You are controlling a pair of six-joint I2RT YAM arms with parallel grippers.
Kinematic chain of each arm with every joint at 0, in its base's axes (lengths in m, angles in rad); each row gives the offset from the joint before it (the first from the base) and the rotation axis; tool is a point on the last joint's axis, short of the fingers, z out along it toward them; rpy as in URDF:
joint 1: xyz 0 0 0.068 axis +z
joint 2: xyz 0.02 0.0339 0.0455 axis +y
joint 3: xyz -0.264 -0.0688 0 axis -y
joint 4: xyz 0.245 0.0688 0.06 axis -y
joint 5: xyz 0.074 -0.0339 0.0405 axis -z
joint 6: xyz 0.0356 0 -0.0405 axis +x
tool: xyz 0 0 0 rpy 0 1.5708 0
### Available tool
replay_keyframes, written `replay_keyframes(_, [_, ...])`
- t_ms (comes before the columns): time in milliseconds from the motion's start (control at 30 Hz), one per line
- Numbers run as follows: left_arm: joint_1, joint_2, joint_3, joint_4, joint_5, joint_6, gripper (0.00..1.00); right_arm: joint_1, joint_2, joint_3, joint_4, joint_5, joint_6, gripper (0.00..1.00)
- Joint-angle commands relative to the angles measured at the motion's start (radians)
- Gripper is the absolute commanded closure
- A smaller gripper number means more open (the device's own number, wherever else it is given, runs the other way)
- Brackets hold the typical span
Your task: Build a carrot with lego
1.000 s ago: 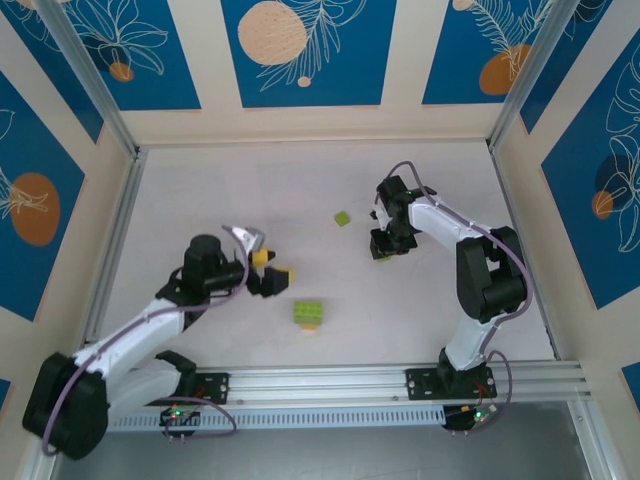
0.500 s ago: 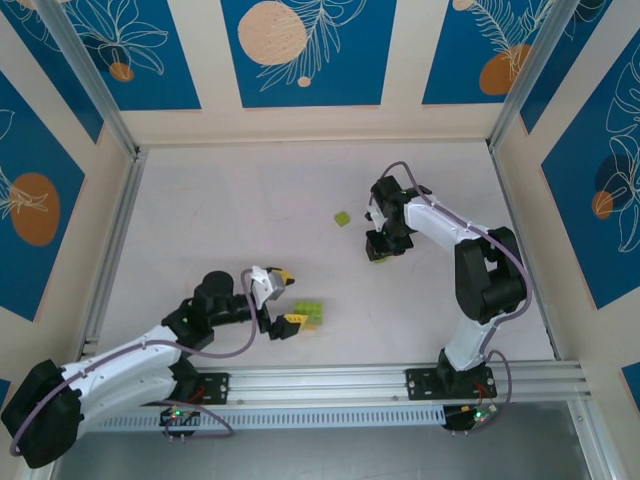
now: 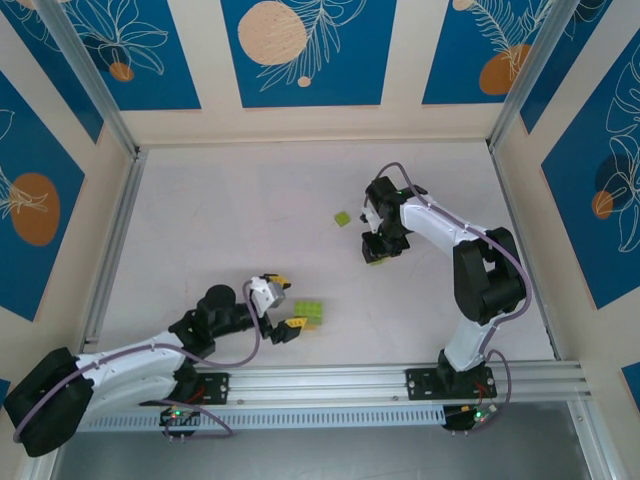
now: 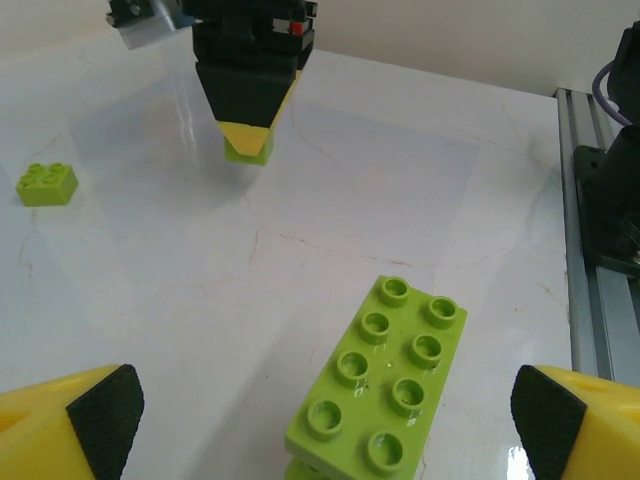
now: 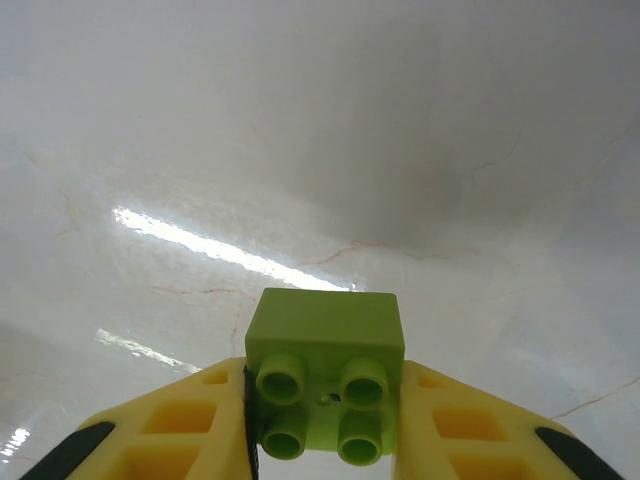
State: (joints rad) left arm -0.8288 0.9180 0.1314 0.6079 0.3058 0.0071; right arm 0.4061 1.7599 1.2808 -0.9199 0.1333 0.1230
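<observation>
Carrot stack (image 4: 385,405): lime-green eight-stud brick seated on another, lying on the bench (image 3: 220,220) at the near side.
Left claw (image 3: 286,304): released, spread wide. I see the stack just ahead, in line with its gap, with the long axis running away and slightly right.
Right claw (image 3: 376,250): clenched on a lime-green four-stud brick (image 5: 325,375), well apart from the stack.
Nearer arm: left, by my judgement.

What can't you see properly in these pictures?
Left wrist view: whatever lies under the long green brick is cut off by the bottom edge.
Top view: the right pincer covers most of the held brick.
Top view: the small loose brick is too tiny to count its studs.
</observation>
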Motion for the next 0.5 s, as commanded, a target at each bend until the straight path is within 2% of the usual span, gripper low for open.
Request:
replay_keyframes(0, [-0.021, 0.054, -0.007, 0.130, -0.006, 0.006, 0.04, 0.009, -0.006, 0.038, -0.046, -0.018, 0.000, 0.68])
replay_keyframes(233, [-0.023, 0.254, -0.001, 0.288, 0.076, 0.020, 0.08, 0.017, -0.016, 0.054, -0.084, 0.006, 0.011, 0.68])
replay_keyframes(333, [-0.022, 0.251, -0.012, 0.309, 0.091, 0.025, 0.09, 0.022, -0.016, 0.056, -0.094, 0.008, 0.016, 0.68])
replay_keyframes(467, [-0.023, 0.166, -0.037, 0.294, 0.110, 0.030, 0.13, 0.030, -0.004, 0.059, -0.101, 0.006, 0.023, 0.68])
